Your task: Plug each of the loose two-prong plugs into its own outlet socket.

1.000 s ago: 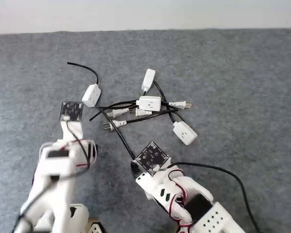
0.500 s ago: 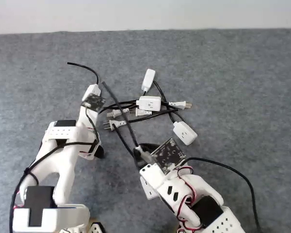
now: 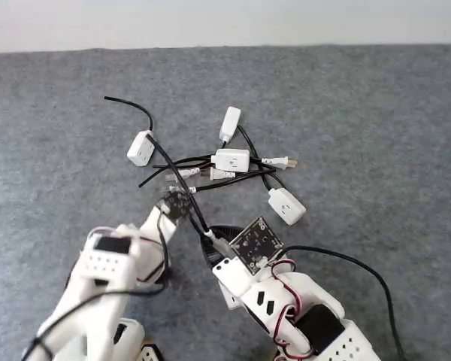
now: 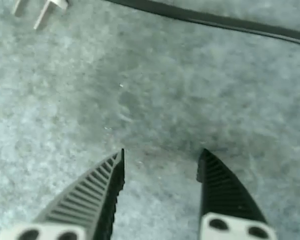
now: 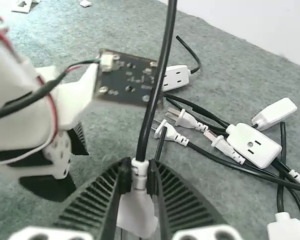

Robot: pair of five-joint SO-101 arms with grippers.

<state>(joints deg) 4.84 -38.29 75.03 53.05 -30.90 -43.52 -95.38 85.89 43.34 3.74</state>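
Note:
Several white outlet sockets, such as one at the left and one in the middle, lie tangled in black cords with loose two-prong plugs on grey carpet. My right gripper is shut on a white plug body; its black cord rises steeply and its prongs are hidden. My left gripper hangs open just over bare carpet, with a plug's prongs and a black cord a short way beyond it. In the high view the left arm points at a loose plug.
More sockets lie at the back and right, and a plug points right. The left arm's wrist board stands close beside the raised cord. Open carpet stretches to the far left and right.
My left arm swung from the left socket toward the middle and nearer, down by the loose plugs. My right gripper lifted its plug, pulling the cord up off the carpet.

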